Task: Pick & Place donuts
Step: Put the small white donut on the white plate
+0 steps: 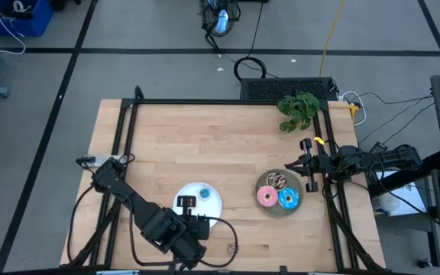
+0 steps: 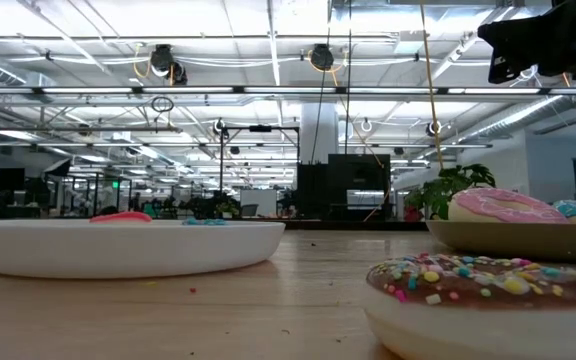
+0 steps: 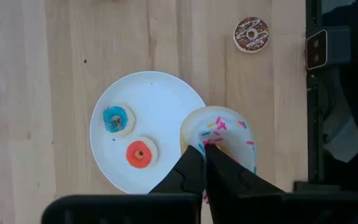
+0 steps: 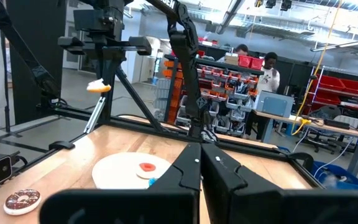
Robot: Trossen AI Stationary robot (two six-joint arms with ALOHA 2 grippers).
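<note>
Left gripper (image 3: pixel 204 163) is clamped on a white sprinkled donut (image 3: pixel 221 134) above the white plate (image 3: pixel 160 93), where mini blue (image 3: pixel 115 119) and red (image 3: pixel 140 154) donuts lie. Chocolate mini donut (image 3: pixel 251 34) remains on the surface; right gripper (image 4: pixel 201 163) is held together, idle.

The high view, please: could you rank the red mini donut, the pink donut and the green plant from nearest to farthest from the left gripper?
Measured from the left gripper, by the white plate's edge:
1. Red mini donut, on the white plate right beside those fingers.
2. Pink donut, on the grey plate toward the right arm.
3. Green plant, at the table's far right corner.
</note>
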